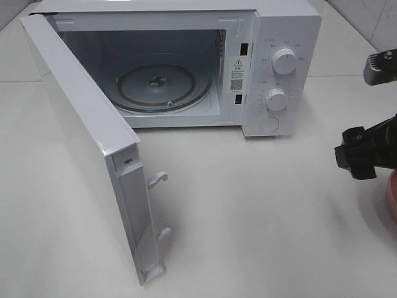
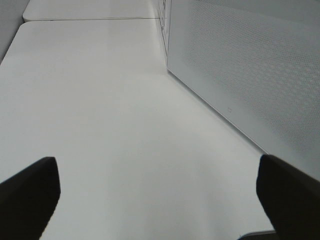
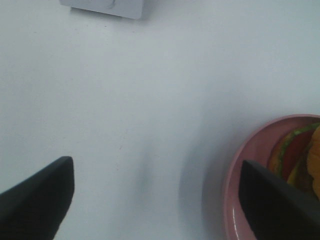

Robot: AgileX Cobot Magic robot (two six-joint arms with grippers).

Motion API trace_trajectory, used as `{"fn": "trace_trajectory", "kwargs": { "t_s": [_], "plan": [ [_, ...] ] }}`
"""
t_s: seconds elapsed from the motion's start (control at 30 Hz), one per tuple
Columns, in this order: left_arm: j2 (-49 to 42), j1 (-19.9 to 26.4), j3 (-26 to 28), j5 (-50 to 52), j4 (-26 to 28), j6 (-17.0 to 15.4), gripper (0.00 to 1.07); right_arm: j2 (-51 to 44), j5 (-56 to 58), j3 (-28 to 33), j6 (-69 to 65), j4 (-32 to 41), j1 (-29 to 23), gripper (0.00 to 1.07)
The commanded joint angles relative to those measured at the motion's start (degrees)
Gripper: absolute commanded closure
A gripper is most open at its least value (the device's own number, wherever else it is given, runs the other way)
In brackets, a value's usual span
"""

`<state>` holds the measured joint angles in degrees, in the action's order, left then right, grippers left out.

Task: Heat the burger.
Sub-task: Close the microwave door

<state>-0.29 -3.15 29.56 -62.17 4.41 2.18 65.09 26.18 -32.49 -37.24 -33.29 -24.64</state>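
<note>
Burger (image 3: pixel 300 155) on pink plate (image 3: pixel 250 160): likely light, soft, crushable; grip plate rim. Both grippers' fingers (image 3: pixel 270 200) spread, empty.

- 1 microwave (image 1: pixel 186 62), door (image 1: pixel 80 143) swung open
- 1 glass turntable (image 1: pixel 162 87) inside
- 2 round knobs (image 1: pixel 284 61) on its panel
- 1 pink plate (image 3: pixel 250 165)
- 1 burger (image 3: pixel 300 155) on it
- 2 grippers: left (image 2: pixel 155 195), right (image 3: pixel 155 195)
- 1 white table (image 1: pixel 260 211)

Exterior high: looking down at the open microwave (image 1: pixel 186 68).
Left wrist: skimming low beside its door (image 2: pixel 250 75).
Right wrist: facing down, close over the table (image 3: pixel 125 100).
</note>
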Motion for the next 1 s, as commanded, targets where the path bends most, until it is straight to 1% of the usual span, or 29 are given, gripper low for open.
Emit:
{"fn": "trace_trajectory", "kwargs": {
  "t_s": [0.03,0.07,0.1,0.13,0.17,0.2,0.23,0.27,0.3,0.33,0.43,0.5,0.57,0.6,0.67,0.7,0.73,0.8,0.83,0.9,0.97,1.0],
  "plan": [
    [-0.86,0.23,0.06,0.86,-0.06,-0.52,0.07,-2.18,0.29,-0.06,6.19,4.76,0.29,0.20],
    [-0.86,0.23,0.06,0.86,-0.06,-0.52,0.07,-3.32,0.69,-0.06,10.60,9.05,0.29,0.21],
    [-0.86,0.23,0.06,0.86,-0.06,-0.52,0.07,-3.55,0.92,-0.06,12.32,10.83,0.29,0.21],
    [-0.86,0.23,0.06,0.86,-0.06,-0.52,0.07,-3.55,0.92,-0.06,12.32,10.83,0.29,0.21],
    [-0.86,0.23,0.06,0.86,-0.06,-0.52,0.07,-3.95,1.89,-0.06,16.56,14.84,0.29,0.23],
    [-0.86,0.23,0.06,0.86,-0.06,-0.52,0.07,-3.95,2.81,-0.06,18.22,16.44,0.29,0.23],
    [-0.86,0.23,0.06,0.86,-0.06,-0.52,0.07,-3.95,2.81,-0.06,18.22,16.44,0.29,0.23],
    [-0.86,0.23,0.06,0.86,-0.06,-0.52,0.07,-3.95,4.70,-0.06,22.40,19.82,0.29,0.24],
    [-0.86,0.23,0.06,0.86,-0.06,-0.52,0.07,-3.95,4.70,-0.06,22.40,19.82,0.29,0.24],
    [-0.86,0.23,0.06,0.86,-0.06,-0.52,0.07,-3.95,6.36,-0.06,25.67,22.63,0.29,0.25],
    [-0.86,0.23,0.06,0.86,-0.06,-0.46,0.07,-5.84,7.91,-0.06,28.71,25.50,0.29,0.25],
    [-0.86,0.23,0.06,0.86,-0.06,-0.46,0.07,-7.05,7.96,-0.06,29.22,26.13,0.29,0.26],
    [-0.86,0.23,0.06,0.86,-0.06,-0.46,0.07,-11.69,7.96,-0.06,29.22,26.18,0.29,0.26],
    [-0.86,0.23,0.06,0.86,-0.06,-0.46,0.07,-11.69,7.96,-0.06,29.22,26.18,0.29,0.26],
    [-0.86,0.23,0.06,0.86,-0.06,-0.52,0.07,-17.48,8.71,-0.06,29.16,26.07,0.29,0.27],
    [-0.86,0.23,0.06,0.86,-0.06,-0.52,0.07,-17.48,8.71,-0.06,29.16,26.07,0.29,0.27],
    [-0.86,0.23,0.06,0.86,-0.06,-0.52,0.07,-20.91,10.26,-0.06,29.16,25.73,0.29,0.27],
    [-0.86,0.23,0.06,0.86,-0.06,-0.52,0.07,-22.29,11.23,-0.06,29.22,25.67,0.52,0.27],
    [-0.86,0.23,0.06,0.86,-0.06,-0.52,0.07,-25.73,13.98,-0.06,29.34,25.67,1.32,0.27],
    [-0.86,0.23,0.06,0.86,-0.06,-0.52,0.07,-27.39,15.24,-0.06,29.34,25.67,1.78,0.27],
    [-0.86,0.23,0.06,0.86,-0.06,-0.52,0.07,-33.17,20.17,-0.06,30.94,25.67,5.73,0.28],
    [-0.86,0.23,0.06,0.86,-0.06,-0.52,0.07,-33.17,20.17,-0.06,30.94,25.67,5.73,0.28]
  ]
}}
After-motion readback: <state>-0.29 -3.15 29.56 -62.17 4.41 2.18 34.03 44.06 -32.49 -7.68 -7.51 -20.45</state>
